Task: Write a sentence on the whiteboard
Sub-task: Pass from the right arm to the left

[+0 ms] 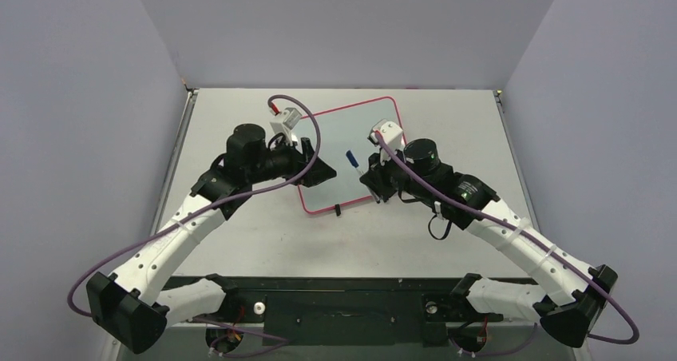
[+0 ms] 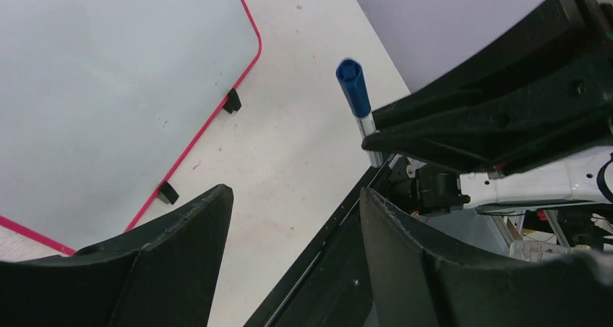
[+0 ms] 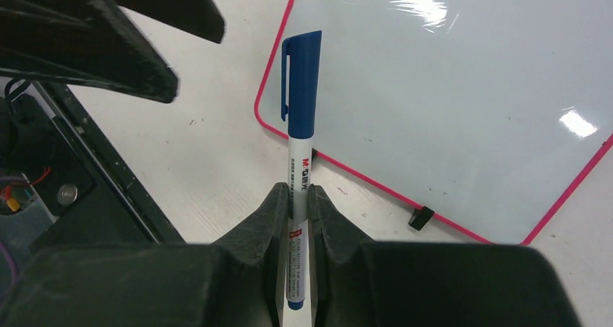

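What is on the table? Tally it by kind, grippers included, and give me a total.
Whiteboard: 1
Marker: 1
Clips on the board's edge: 2
Grippers: 2, left gripper and right gripper
Total: 6

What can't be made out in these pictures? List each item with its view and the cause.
1. Top view: the left end effector covers the left side of the whiteboard.
2. Left wrist view: the right end effector hides the lower barrel of the marker.
3. Right wrist view: the cap covers the tip; the label print is too small to read.
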`<state>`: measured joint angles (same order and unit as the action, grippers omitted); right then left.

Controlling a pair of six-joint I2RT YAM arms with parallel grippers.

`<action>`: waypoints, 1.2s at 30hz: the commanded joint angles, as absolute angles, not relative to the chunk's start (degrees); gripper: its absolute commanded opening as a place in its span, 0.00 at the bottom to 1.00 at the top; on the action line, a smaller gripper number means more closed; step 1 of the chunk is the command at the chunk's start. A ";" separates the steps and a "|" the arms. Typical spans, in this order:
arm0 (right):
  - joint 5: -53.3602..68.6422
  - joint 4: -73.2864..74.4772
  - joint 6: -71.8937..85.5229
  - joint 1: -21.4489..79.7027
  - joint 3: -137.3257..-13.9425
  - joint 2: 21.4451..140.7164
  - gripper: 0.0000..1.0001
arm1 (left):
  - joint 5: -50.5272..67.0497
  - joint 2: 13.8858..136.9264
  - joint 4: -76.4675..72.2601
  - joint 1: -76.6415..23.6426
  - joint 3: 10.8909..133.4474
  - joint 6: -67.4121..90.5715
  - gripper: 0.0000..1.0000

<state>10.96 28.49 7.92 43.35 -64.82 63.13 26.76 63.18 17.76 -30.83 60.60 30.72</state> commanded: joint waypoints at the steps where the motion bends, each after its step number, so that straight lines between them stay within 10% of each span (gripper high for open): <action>1: 10.62 27.07 5.11 46.83 -67.89 62.03 0.00 | 24.96 65.85 12.11 -32.23 64.25 33.91 0.61; 36: 2.68 28.51 2.55 53.30 -69.63 65.39 0.00 | 22.91 66.58 13.76 -34.62 68.23 38.31 0.59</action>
